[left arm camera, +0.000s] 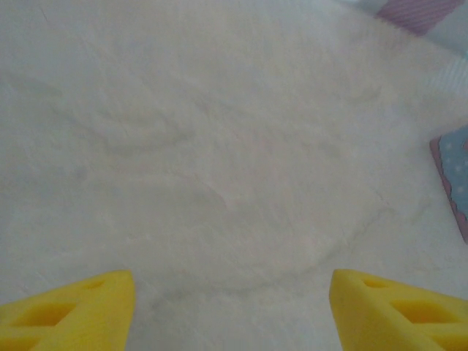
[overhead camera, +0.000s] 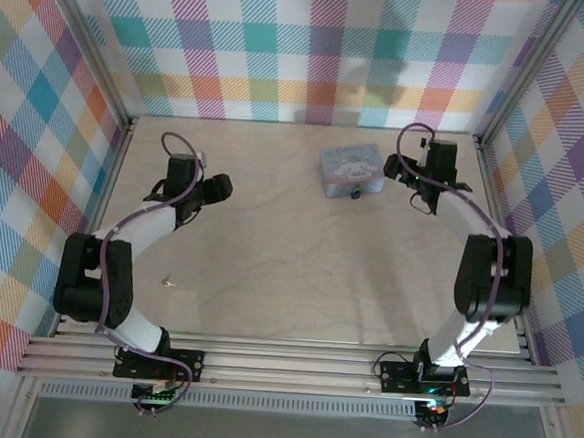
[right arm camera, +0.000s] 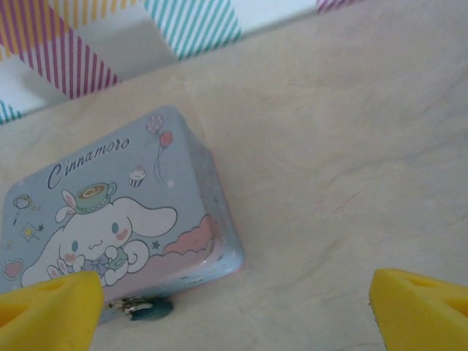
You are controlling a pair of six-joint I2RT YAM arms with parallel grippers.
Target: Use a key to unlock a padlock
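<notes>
The table (overhead camera: 268, 277) takes up the middle of my overhead view. The tin (overhead camera: 351, 171) sits at about 1 o'clock from the table's middle, lid up, with its latch side turned toward the arm bases. I judge that it lies this way so the lock hangs on the side the arms can reach.

The right gripper (overhead camera: 396, 170) is at the tin's 3 o'clock. On its wrist camera the right gripper (right arm camera: 234, 311) has its yellow fingers spread wide apart and holds nothing. The left gripper (overhead camera: 217, 186) is well apart from the tin, at its 9 o'clock. In its own view the left gripper (left arm camera: 232, 307) is also spread and empty over bare table.

The padlock (right arm camera: 150, 308) hangs from the clasp on the tin's front wall. In the right wrist view it is at 7 o'clock, just beside the left fingertip and well off the midline between the fingers. From above, the padlock (overhead camera: 355, 194) is a dark dot at the tin's 6 o'clock edge.

A small pale speck (overhead camera: 168, 283) lies at the left gripper's 7 o'clock, near the left arm's elbow. My guess is that it is the key, but it is too small to be sure.
</notes>
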